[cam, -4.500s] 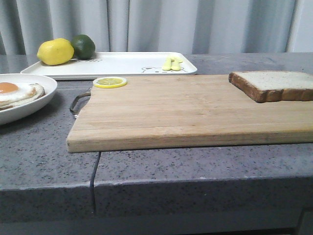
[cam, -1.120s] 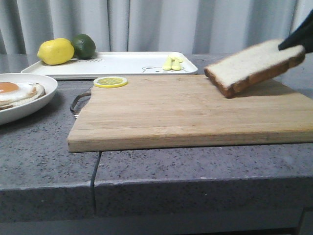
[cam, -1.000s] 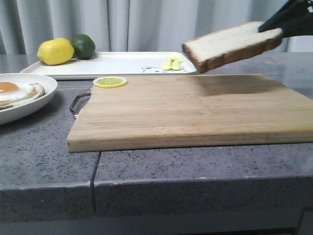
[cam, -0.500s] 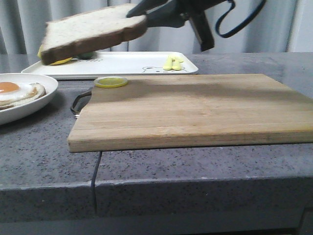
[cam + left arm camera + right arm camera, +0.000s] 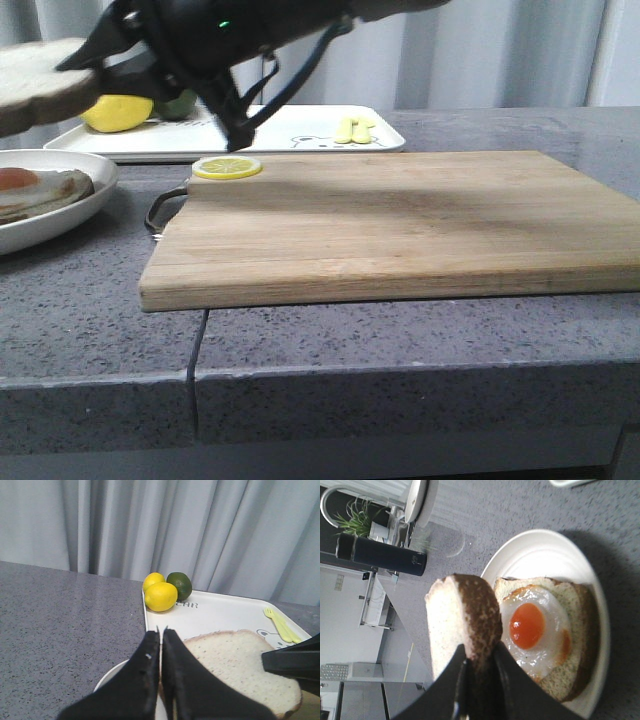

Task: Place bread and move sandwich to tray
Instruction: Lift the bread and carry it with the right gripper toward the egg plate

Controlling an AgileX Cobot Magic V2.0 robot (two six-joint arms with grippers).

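Brown-crusted bread (image 5: 40,85) hanging at far left above the dish, egg-topped sandwich (image 5: 40,190) lying in its white dish at left, white tray (image 5: 300,130) sitting at upper centre

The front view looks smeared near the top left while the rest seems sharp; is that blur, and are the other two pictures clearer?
Front view: the dark right gripper and its brown-crusted white bread slice are motion-blurred; the wooden cutting board is crisp. Right wrist view: the fried egg is sharp. Left wrist view: the yellow lemon is sharp.

The right gripper (image 5: 92,62) has carried the bread (image 5: 40,82) off the cutting board (image 5: 380,225) to above the sandwich (image 5: 40,188).
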